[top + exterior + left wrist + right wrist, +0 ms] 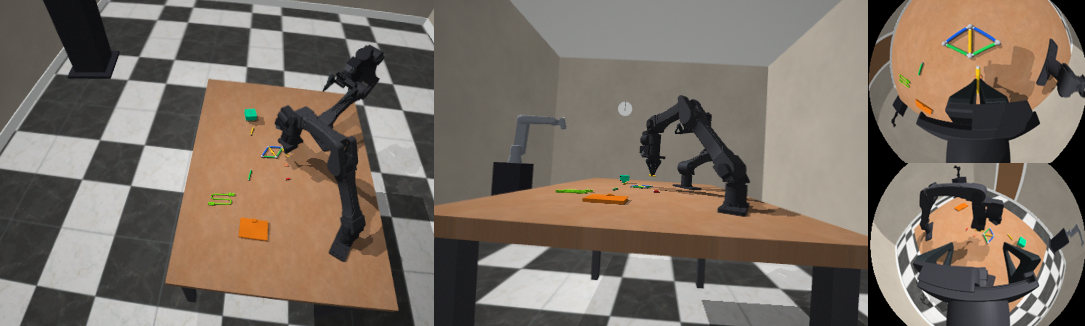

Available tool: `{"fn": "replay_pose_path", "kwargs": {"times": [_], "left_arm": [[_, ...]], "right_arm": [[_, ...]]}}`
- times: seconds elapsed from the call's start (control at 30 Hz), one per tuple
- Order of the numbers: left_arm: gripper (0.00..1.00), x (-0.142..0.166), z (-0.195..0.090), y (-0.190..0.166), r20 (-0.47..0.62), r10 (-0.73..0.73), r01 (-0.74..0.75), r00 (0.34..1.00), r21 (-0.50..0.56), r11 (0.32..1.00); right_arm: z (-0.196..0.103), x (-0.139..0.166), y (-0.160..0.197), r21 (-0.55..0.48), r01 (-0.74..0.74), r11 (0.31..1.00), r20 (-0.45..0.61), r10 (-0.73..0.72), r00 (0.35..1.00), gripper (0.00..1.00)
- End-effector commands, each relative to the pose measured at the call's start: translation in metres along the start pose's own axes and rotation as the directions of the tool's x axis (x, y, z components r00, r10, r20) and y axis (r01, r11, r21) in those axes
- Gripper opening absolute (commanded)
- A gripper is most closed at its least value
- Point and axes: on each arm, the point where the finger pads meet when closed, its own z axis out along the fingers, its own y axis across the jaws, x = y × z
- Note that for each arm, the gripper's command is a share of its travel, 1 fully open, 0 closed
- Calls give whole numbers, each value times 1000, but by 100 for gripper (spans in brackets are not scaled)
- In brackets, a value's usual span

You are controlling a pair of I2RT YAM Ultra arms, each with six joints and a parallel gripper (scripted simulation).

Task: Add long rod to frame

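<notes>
The frame (270, 157) (970, 41) lies flat on the table: two blue rods and two green rods form a diamond, with a yellow rod across it and steel balls at its corners. My left gripper (652, 173) (978, 84) is shut on a yellow rod (978, 74), which points out past the fingertips, above the table and beside the frame. The rod's near end is hidden by the fingers. A loose green rod (250, 175) (920, 68) and a loose yellow rod (252, 131) (1010, 236) lie apart from the frame. My right gripper (978, 244) is open and empty, away from the frame.
A teal block (251, 114) (1022, 241) stands beyond the loose yellow rod. A light-green cable (221, 202) and an orange box (254, 229) (605, 199) lie on the other side. A small red piece (288, 179) and a small orange piece (286, 165) lie near the frame.
</notes>
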Motion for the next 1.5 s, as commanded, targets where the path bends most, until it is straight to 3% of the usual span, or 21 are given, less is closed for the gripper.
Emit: {"fn": "replay_pose_path", "kwargs": {"times": [0.0,0.23,0.3,0.53,0.63,0.87,1.2,1.47], "left_arm": [[0,-13,-13,-1,101,-32,32,994,-5,999],[0,-28,-20,-3,274,-134,134,952,18,991],[0,-28,-20,-3,274,-134,134,952,18,991],[0,-34,-33,1,495,-295,290,818,89,953],[0,-20,-25,-2,462,-284,280,840,79,957],[0,-4,-16,-4,485,-317,315,815,88,945],[0,5,-11,-5,542,-367,365,756,117,924],[0,-2,-16,-4,620,-421,417,662,163,894]], "right_arm": [[-2,0,0,3,-1,1000,-6,1,1000,100],[-2,0,0,3,-1,1000,-6,1,1000,100],[-2,0,0,3,-1,1000,-6,1,1000,100],[-2,0,0,3,-1,1000,-6,1,1000,100],[-2,0,0,3,-1,1000,-6,1,1000,100],[-2,0,0,3,-1,1000,-6,1,1000,100],[-2,0,0,3,-1,1000,-6,1,1000,100],[-2,0,0,3,-1,1000,-6,1,1000,100]]}}
